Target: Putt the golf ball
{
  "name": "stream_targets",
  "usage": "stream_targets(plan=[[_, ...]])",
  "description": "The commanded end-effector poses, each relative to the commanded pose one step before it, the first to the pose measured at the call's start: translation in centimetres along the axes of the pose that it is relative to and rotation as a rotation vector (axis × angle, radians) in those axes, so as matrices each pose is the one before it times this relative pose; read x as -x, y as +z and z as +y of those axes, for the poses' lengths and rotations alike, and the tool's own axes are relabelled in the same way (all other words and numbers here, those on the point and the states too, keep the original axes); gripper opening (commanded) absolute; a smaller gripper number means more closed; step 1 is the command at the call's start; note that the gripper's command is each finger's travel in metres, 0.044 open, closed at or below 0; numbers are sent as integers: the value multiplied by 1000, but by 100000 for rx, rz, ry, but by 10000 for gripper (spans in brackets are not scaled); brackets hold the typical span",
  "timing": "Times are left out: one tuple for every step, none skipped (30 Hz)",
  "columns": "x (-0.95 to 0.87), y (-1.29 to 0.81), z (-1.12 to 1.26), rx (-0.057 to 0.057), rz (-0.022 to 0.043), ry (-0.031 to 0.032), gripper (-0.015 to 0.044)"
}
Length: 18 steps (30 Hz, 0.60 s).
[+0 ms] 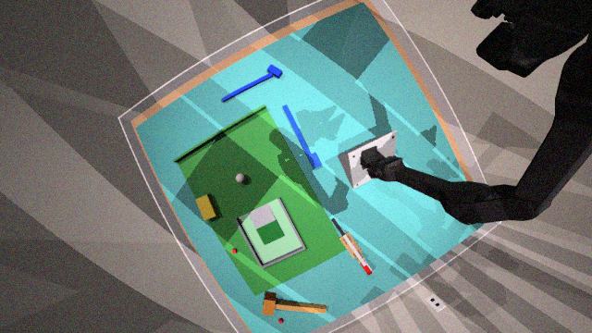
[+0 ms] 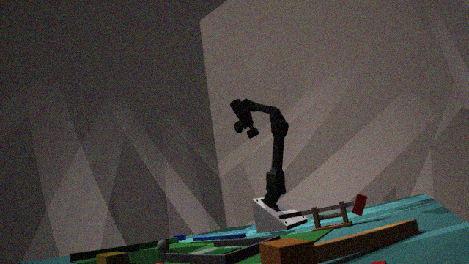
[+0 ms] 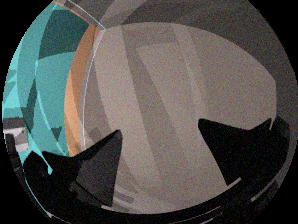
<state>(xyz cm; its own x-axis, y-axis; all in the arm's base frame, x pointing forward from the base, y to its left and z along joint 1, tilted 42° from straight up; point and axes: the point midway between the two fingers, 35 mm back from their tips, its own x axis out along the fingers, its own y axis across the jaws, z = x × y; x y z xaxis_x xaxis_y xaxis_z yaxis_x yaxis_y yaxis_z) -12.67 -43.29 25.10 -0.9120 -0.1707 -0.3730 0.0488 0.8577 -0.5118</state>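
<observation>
The arm (image 2: 275,154) rose nearly straight up from its grey base plate (image 2: 272,218), then bent over at the top so that the hand (image 2: 246,129) hung high above the tabletop (image 1: 398,83), pointing downward and outward. In the top view the hand (image 1: 511,34) stood out beyond the tabletop's edge, over the grey floor. The wrist view showed both fingers spread wide with only floor between them; the hand held nothing.

The red putter (image 1: 355,247) lay far below the hand and well apart from it, resting across a small wooden rack (image 2: 330,217), its red head (image 2: 360,204) raised off the surface. The golf ball (image 1: 240,178) sat on the green mat (image 1: 296,222), farther still from the hand, with the raised green (image 1: 272,231) beside it on the same mat. Two blue putters (image 1: 252,83), a wooden mallet (image 1: 291,305) and a yellow block (image 1: 205,207) also lay below, none near the hand.
</observation>
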Motion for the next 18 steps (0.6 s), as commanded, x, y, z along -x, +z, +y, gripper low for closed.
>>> stream_targets(plan=[[199,204,22,364,-893,-252,426],[596,612,73,1109,-2674,-751,440],[987,1033,136,1900,-4437,-1233,440],[1182,1289,184,2404,-5376,-1469,440],[1150,1328,199,2498,-5342,-1428,440],[1116,1365,214,2589,-5305,-1382,440],[1081,1401,229,2677,-5269,-1332,440],[986,1357,228,2609,-4948,-1210,440],[862,1258,216,2429,-4460,-1053,440],[904,1386,248,2697,-4800,-1091,440],[957,1397,263,3085,-4609,-1219,440],[921,1422,273,3150,-4576,-1173,440],[874,1430,279,3178,-4497,-1112,440],[828,1437,284,3204,-4421,-1051,440],[781,1439,289,3218,-4337,-987,440],[736,1441,293,3235,-4264,-924,440],[696,1451,300,3267,-4218,-866,440],[657,1461,306,3300,-4178,-808,440]])
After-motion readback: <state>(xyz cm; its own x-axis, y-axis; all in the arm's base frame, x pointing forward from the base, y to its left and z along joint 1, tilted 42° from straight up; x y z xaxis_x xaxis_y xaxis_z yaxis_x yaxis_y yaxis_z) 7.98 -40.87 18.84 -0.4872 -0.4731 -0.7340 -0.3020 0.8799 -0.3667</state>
